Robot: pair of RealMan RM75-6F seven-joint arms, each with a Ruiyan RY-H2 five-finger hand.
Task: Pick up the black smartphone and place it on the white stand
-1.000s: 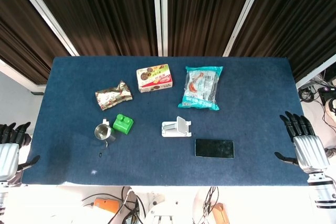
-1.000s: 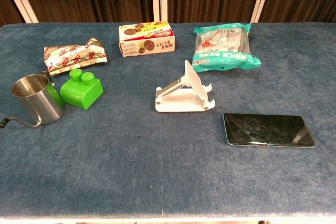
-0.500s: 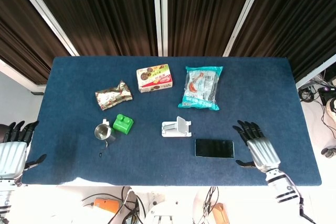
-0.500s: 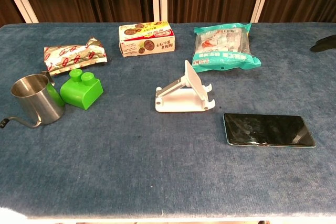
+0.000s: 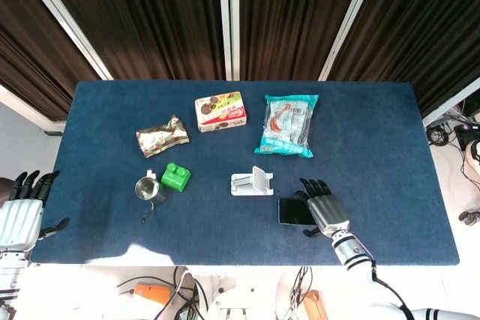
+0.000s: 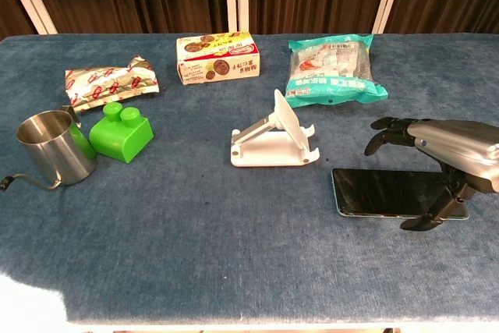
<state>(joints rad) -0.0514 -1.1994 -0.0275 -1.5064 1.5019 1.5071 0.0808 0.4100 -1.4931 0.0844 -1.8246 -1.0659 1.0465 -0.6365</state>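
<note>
The black smartphone [image 6: 386,192] lies flat on the blue table, right of the white stand [image 6: 274,137]. In the head view the phone [image 5: 290,211] is half covered by my right hand [image 5: 322,208]. My right hand [image 6: 440,157] hovers over the phone's right part with fingers spread and arched, thumb tip down near the phone's front edge; it holds nothing. The stand [image 5: 252,182] sits empty just left of and behind the phone. My left hand [image 5: 21,210] is open off the table's left edge.
A teal snack bag [image 6: 331,70], a biscuit box [image 6: 216,58] and a foil packet [image 6: 109,82] lie along the back. A green block [image 6: 120,132] and a steel cup [image 6: 52,148] stand at the left. The table's front edge [image 5: 225,260] is close in front of the phone.
My right hand has moved left from the table's right side to above the phone. The left hand has barely shifted. The phone and stand have not moved.
</note>
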